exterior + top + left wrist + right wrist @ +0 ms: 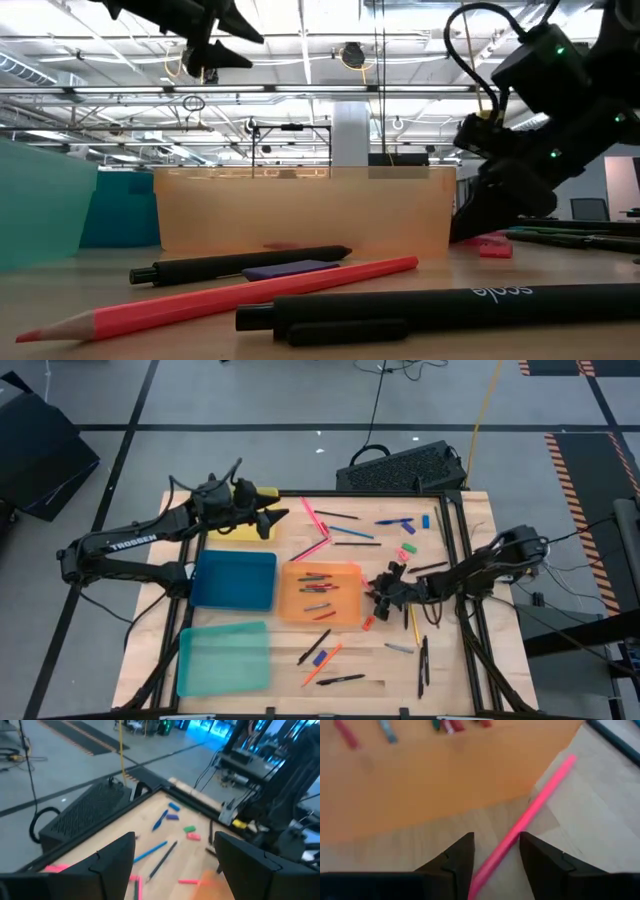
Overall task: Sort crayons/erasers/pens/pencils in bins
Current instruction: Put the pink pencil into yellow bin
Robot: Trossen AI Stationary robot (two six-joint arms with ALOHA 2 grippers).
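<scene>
your right gripper (496, 856) sits low at the right edge of the orange bin (345, 569), fingers a little apart with a pink pencil (530, 815) running between them, not yet clamped as far as you can see. the pencil lies flat on the table, slanting away beside the bin's corner. expect it to be light, stiff and smooth, so it will likely roll or pivot if you pinch near an end; take it across its width close to the middle. it is long, thin and bright pink. several crayons (318, 583) already lie in the orange bin. your left gripper (268, 520) hangs over the yellow bin (240, 531), fingers spread wide and holding nothing.
</scene>
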